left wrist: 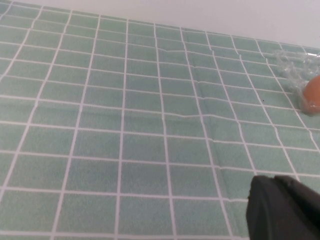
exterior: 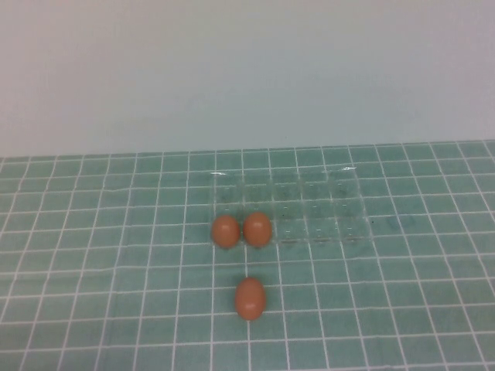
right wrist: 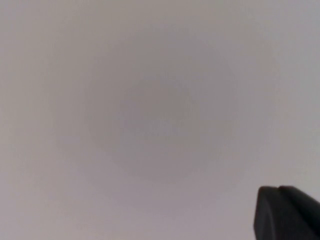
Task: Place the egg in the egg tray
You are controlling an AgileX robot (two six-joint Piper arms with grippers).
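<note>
High view: you see the tray (exterior: 290,209) lying flat on the green checked cloth (exterior: 93,255), toward the far side near the pale wall (exterior: 247,69). Use the tray as your reference. Two eggs occupy its near-left corner: the left egg (exterior: 226,230) in the corner cup and the second egg (exterior: 257,229) in the cup just to its right, the two nearly touching. The remaining cups show nothing inside. The egg (exterior: 250,297) lies loose on the cloth, in front of the tray's near-left corner and well apart from its rim, roughly in line with the second egg.

Neither arm appears in this view.

Left wrist view: you see the cloth stretching away, with a crinkled clear corner of the tray (left wrist: 295,70) at the frame edge and one orange-brown egg (left wrist: 312,92) seated in it. A dark part of the left gripper (left wrist: 282,207) shows in the frame corner, above bare cloth and well away from the tray. The gripper is closed.

Right wrist view: you see only a plain grey surface (right wrist: 150,110) and a dark part of the right gripper (right wrist: 287,212) in the frame corner. Its position relative to the tray cannot be determined, but the gripper is closed.
</note>
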